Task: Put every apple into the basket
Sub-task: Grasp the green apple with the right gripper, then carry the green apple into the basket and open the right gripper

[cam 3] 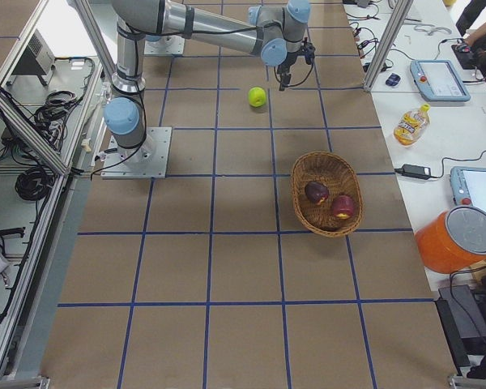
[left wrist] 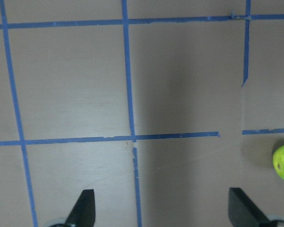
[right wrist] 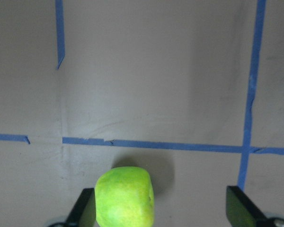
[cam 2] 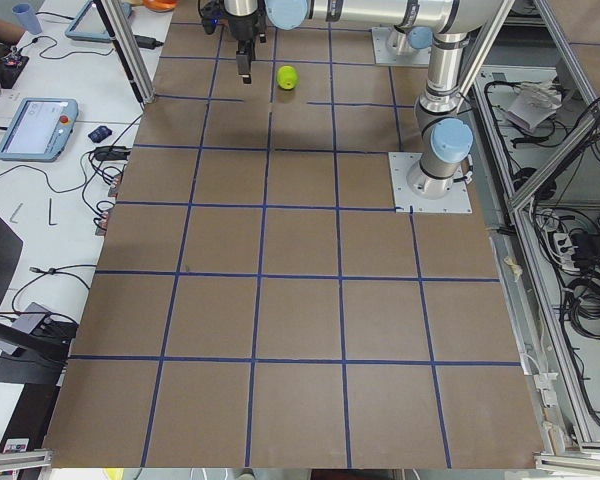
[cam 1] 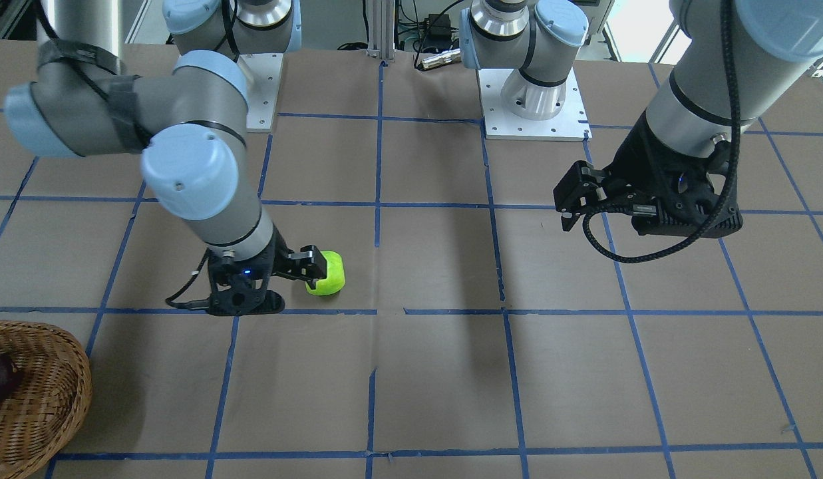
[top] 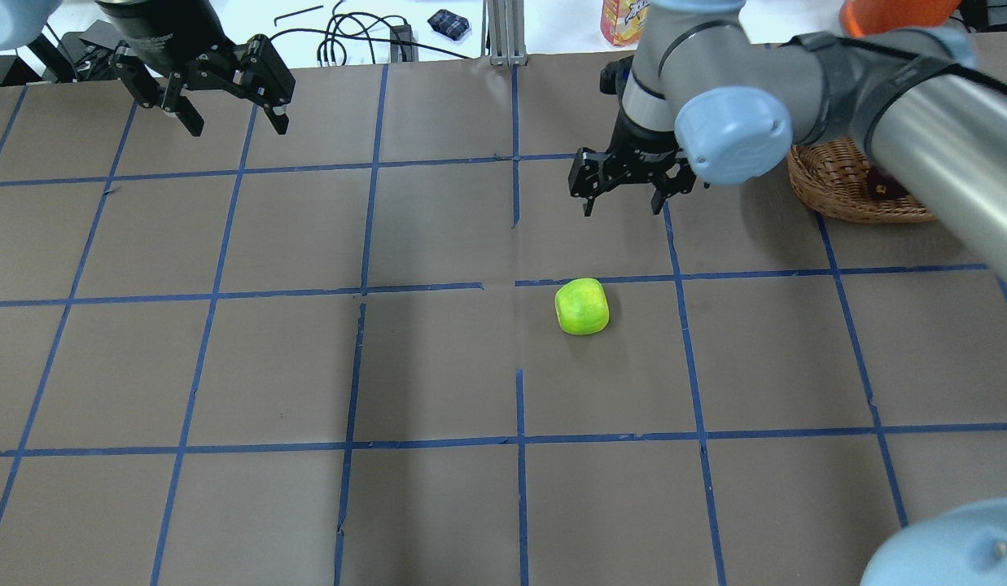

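I log red apple, maroon apple in basket; green apple outstanding; right gripper, left gripper spread, empty.

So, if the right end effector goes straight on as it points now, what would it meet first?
Probably the green apple, low and left of centre in the wrist view; height is unclear.

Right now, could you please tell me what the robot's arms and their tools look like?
The left arm and right arm are silver-grey tubes with pale blue joint caps. The left tool and right tool are black and two-fingered. A black braided cable loops under the left wrist; black straps wrap the right arm.
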